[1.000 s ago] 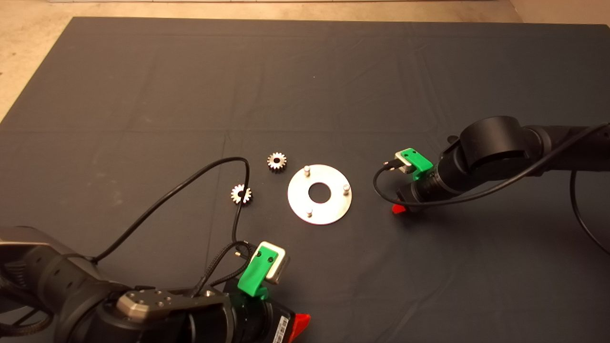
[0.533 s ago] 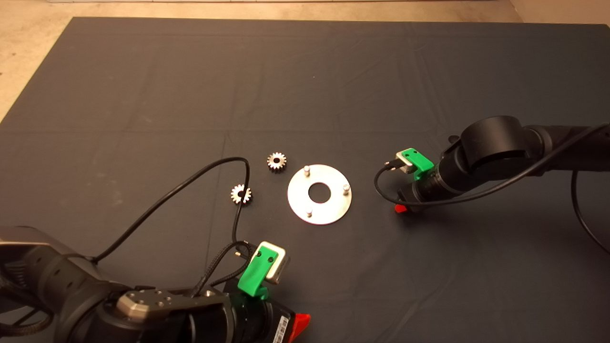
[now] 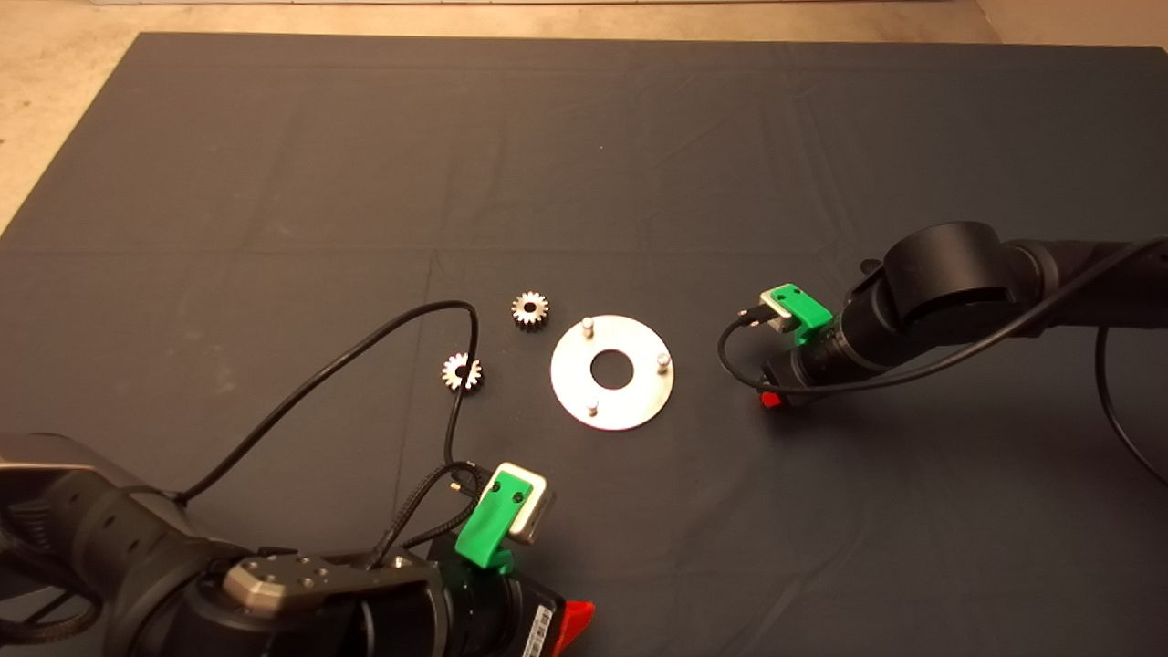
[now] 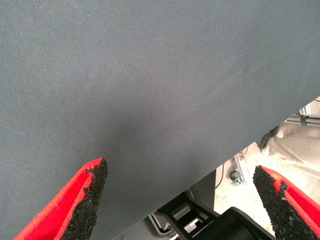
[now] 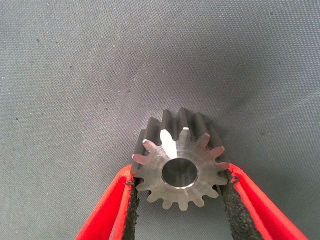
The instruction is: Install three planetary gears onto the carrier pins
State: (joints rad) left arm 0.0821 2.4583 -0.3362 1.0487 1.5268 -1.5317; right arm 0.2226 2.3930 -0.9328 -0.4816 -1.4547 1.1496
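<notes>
The left gripper (image 3: 570, 620) waits at the lower left edge of the dark mat (image 3: 584, 164); the left wrist view shows its fingers (image 4: 90, 192) spread wide with nothing between them, over bare mat and the mat's edge.

Two planetary gears lie loose left of the disc (image 3: 630, 401): one gear (image 3: 462, 372), bright and silvery with pointed teeth and a dark bore, partly crossed by a black cable (image 3: 365, 342), and a second gear (image 3: 529, 308) just beside the disc's upper left rim. The disc is flat, round and shiny with a central hole, and three carrier pins (image 3: 589, 324) stand upright on it, all bare.

To the disc's right, the right gripper (image 3: 771, 399) sits low over the mat. From the head view only a red fingertip shows there; the right wrist view reveals a third gear (image 5: 177, 165), its face and bore turned toward the camera, clamped between the two black pads (image 5: 131, 210).
</notes>
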